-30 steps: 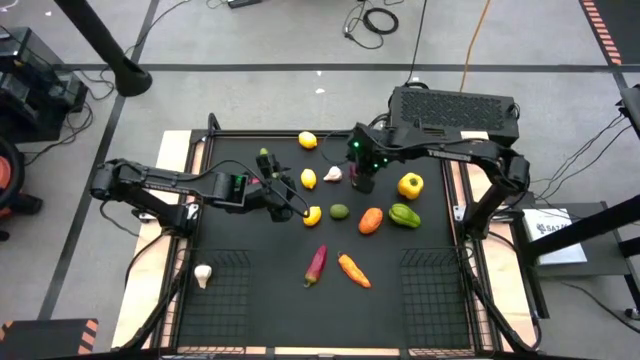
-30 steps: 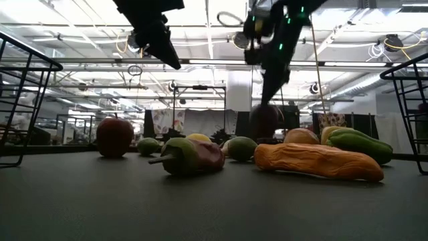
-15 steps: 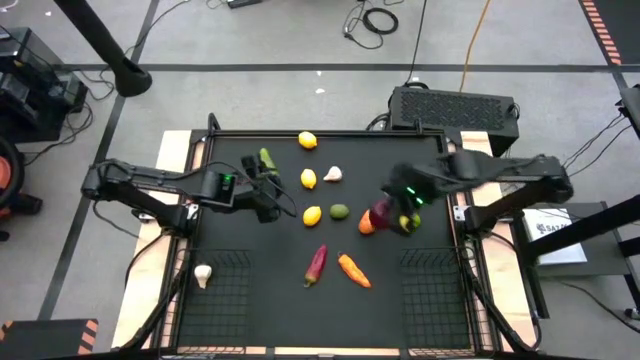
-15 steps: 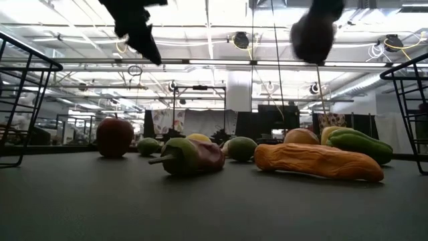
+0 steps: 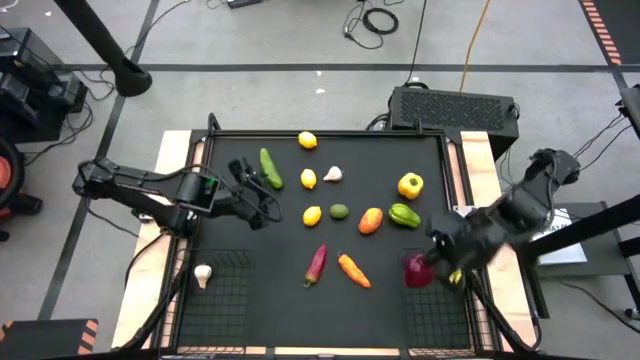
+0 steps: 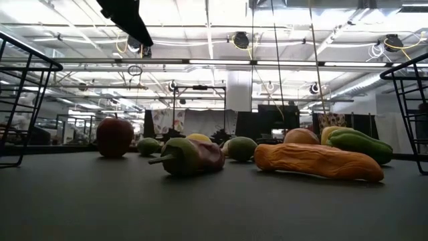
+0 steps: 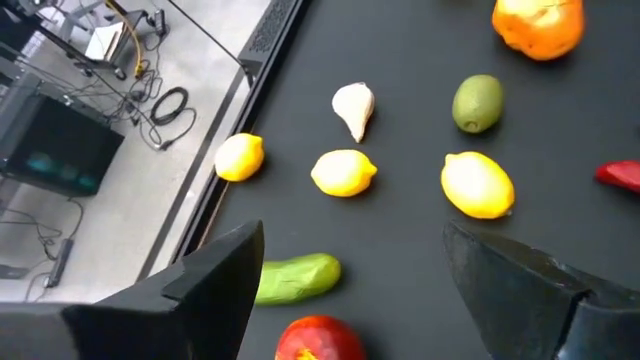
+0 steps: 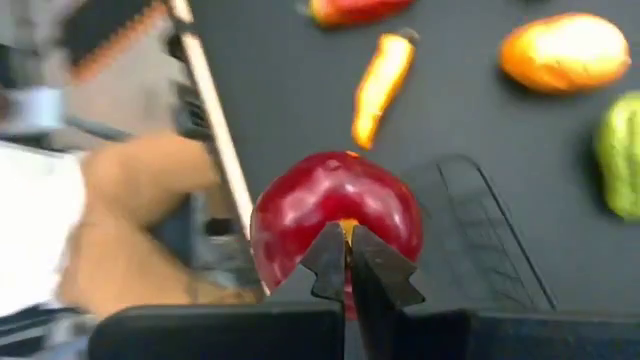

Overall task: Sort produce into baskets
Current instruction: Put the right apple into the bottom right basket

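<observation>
I've got the red apple (image 5: 417, 270) pinched in my right gripper (image 8: 347, 262), at lower right of the high view, hanging directly above the right basket (image 5: 436, 300). My left gripper (image 7: 350, 275) waits spread open at left, over another apple (image 7: 318, 340).

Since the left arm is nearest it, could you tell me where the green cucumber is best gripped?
Across its narrow middle, from straight above: the cucumber lies flat, long and slim, so the fingers should straddle its short width.
</observation>
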You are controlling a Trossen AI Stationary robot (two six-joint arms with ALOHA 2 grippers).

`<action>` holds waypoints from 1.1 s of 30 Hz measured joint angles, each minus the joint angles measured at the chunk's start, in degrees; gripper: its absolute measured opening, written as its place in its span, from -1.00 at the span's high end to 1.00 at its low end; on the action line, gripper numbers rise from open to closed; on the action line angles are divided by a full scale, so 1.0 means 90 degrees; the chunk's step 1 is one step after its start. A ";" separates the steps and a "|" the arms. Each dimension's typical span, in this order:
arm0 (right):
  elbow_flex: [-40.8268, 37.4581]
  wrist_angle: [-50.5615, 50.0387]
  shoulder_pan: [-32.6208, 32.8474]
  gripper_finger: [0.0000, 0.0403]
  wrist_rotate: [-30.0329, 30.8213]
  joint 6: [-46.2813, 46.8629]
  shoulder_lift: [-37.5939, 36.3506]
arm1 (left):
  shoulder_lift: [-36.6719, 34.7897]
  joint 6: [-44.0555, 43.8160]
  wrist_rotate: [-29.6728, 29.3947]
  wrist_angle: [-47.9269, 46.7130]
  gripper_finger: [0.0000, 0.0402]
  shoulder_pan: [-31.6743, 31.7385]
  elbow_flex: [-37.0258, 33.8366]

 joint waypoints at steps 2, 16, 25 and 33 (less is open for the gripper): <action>0.0000 -0.0438 0.0361 1.00 0.0295 0.0460 0.0242 | 0.0000 -0.0084 -0.0002 0.0005 -0.56 -0.0016 0.0000; 0.0000 -0.1309 0.1005 1.00 0.1183 0.1559 0.2342 | 0.0005 -0.0045 -0.0002 0.0248 -0.56 -0.0016 -0.0212; 0.0000 -0.1419 0.1003 1.00 0.1191 0.2241 0.3148 | 0.0005 -0.0025 -0.0002 0.0240 -0.56 -0.0016 -0.0238; -0.0002 -0.1426 0.0993 0.87 0.1195 0.2627 0.3684 | 0.0005 0.0109 -0.0002 0.0240 -0.56 -0.0016 -0.0238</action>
